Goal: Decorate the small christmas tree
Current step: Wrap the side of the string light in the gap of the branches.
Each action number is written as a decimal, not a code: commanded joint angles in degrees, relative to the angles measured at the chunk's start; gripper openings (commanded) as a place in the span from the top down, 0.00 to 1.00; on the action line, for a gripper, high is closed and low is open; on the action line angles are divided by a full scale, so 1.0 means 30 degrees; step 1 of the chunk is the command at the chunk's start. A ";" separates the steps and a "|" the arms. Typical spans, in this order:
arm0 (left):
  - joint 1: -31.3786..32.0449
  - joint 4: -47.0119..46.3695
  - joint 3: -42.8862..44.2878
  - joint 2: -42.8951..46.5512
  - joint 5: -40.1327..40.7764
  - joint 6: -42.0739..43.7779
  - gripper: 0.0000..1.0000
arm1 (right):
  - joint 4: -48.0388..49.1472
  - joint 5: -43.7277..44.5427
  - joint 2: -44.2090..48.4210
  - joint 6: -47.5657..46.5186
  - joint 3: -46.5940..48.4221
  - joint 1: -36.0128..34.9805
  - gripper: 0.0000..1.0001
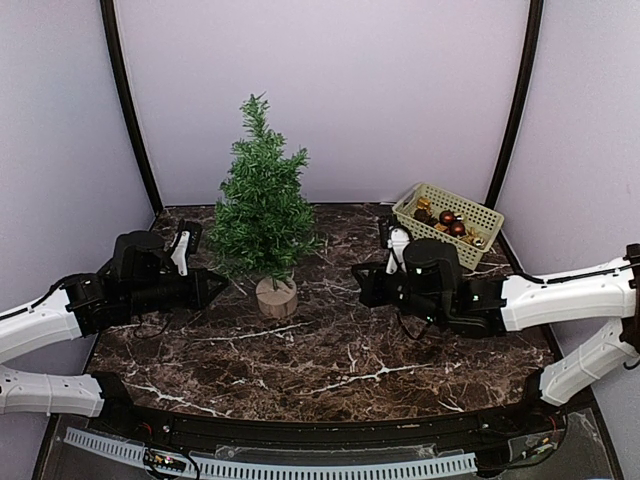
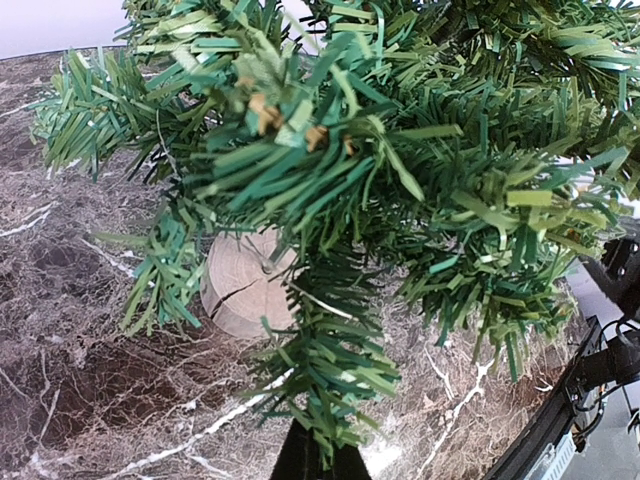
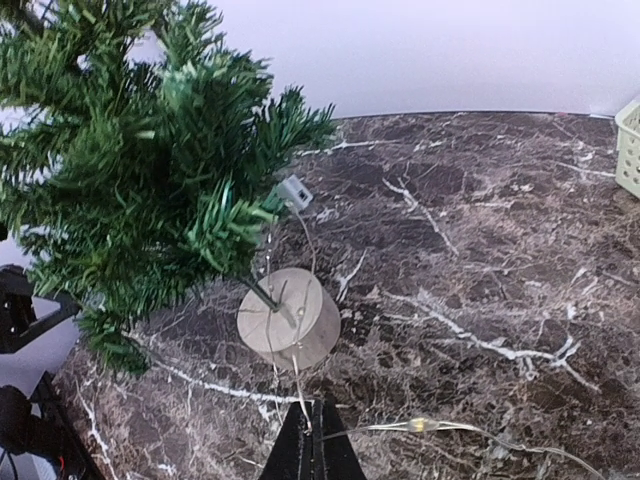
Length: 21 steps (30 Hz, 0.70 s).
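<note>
The small christmas tree (image 1: 262, 215) stands mid-table on its round wooden stump (image 1: 276, 297). From the left, my left gripper (image 1: 222, 285) reaches its lowest branches. In the left wrist view the fingertips (image 2: 320, 455) are shut on the needle tip of a low branch (image 2: 330, 380). To the right of the stump is my right gripper (image 1: 357, 283). In the right wrist view this gripper (image 3: 312, 425) is shut on a thin light wire (image 3: 300, 385). The wire runs up past the stump (image 3: 288, 318) into the tree (image 3: 130, 180), and a small bulb (image 3: 418, 425) trails off to the right.
A pale yellow basket (image 1: 448, 222) with several red and gold baubles (image 1: 447, 218) sits at the back right; its edge (image 3: 630, 145) shows in the right wrist view. A small grey box (image 3: 295, 192) hangs among the lower branches. Curtain walls enclose the marble table.
</note>
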<state>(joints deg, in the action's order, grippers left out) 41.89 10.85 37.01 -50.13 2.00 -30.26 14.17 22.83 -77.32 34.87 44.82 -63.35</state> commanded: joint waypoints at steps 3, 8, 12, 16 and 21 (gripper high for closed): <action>-0.0107 -0.0175 -0.0356 0.0264 0.0068 -0.0079 1.00 | 0.1310 0.1141 0.0055 -0.1970 0.1476 0.0579 1.00; -0.0108 -0.0223 -0.0383 0.0232 0.0122 -0.0061 1.00 | 0.1707 0.1249 0.0316 -0.2879 0.1780 0.0595 1.00; -0.0121 -0.0307 -0.0392 0.0166 0.0075 -0.0081 1.00 | 0.1796 0.1178 0.0347 -0.3497 0.2128 0.0633 1.00; -0.0135 -0.0261 -0.0404 0.0151 0.0106 -0.0079 1.00 | 0.1980 0.0742 0.0737 -0.3831 0.2433 0.0625 1.00; -0.0153 -0.0241 -0.0457 0.0208 0.0160 -0.0150 1.00 | 0.1906 0.0579 0.0894 -0.4563 0.3214 0.0649 1.00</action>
<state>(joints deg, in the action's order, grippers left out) 41.87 10.83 36.58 -50.13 2.00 -30.46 16.73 25.17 -76.25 24.08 50.92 -61.76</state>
